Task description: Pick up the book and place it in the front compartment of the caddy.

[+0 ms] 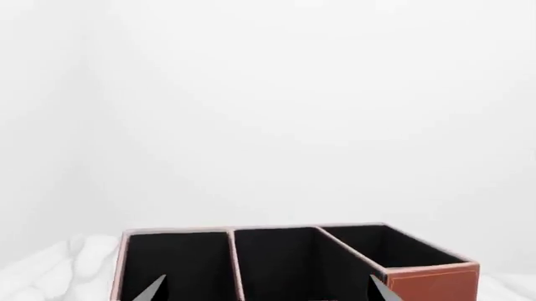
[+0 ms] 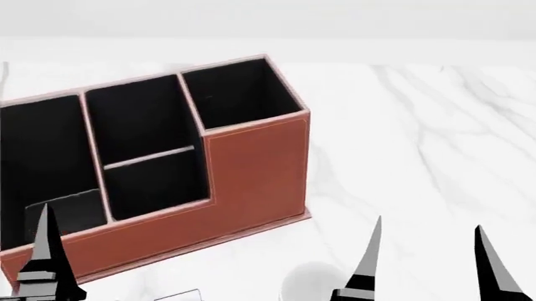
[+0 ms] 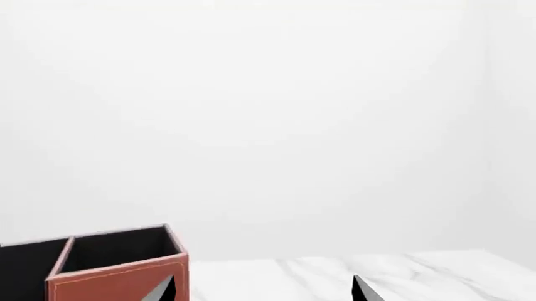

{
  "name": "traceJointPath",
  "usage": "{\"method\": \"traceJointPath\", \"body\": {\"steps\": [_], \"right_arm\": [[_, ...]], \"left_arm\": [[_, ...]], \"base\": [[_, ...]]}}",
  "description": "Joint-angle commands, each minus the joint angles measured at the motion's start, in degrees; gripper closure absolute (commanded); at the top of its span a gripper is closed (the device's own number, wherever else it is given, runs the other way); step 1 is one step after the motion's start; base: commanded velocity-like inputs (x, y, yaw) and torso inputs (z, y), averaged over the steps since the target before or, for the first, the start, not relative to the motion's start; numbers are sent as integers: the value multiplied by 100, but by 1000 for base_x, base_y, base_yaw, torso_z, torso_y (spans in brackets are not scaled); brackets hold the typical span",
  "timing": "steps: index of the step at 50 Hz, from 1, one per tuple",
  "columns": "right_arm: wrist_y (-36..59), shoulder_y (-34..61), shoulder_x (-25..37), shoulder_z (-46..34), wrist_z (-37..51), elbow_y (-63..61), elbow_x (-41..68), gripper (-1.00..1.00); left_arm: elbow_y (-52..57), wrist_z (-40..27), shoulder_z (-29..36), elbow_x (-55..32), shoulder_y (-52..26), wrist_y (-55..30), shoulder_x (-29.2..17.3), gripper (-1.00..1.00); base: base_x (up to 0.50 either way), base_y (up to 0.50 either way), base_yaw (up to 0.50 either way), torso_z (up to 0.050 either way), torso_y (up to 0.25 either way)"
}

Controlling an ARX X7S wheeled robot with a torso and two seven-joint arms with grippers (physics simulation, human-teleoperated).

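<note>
The reddish-brown caddy [image 2: 251, 169] with black inner walls stands on the white marble table, its taller end to the right. It also shows in the left wrist view [image 1: 431, 282] and the right wrist view [image 3: 117, 279]. The caddy's left-end compartment is empty; its dark floor shows low in it. My left gripper [image 1: 268, 291] is open and empty in front of the caddy, near its left end; one finger [image 2: 44, 251] shows in the head view. My right gripper [image 2: 431, 263] is open and empty over the table, right of the caddy.
The marble table [image 2: 418, 144] runs on to the right of the caddy and behind it. A faint pale rounded shape [image 2: 310, 285] lies at the head view's near edge between the grippers. A plain white wall stands behind.
</note>
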Motion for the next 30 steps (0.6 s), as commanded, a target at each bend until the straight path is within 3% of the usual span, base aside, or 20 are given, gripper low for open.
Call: {"method": "traceJointPath", "body": {"steps": [1, 30], "right_arm": [[118, 26, 80, 62, 72, -160, 140, -100], [345, 118, 228, -39, 233, -1, 218, -100]], "left_arm": [[37, -39, 11, -181, -61, -175, -65, -100], [-90, -138, 123, -228, -31, -37, -171, -100]], "base": [[500, 0, 0, 0, 0], [495, 0, 0, 0, 1]]}}
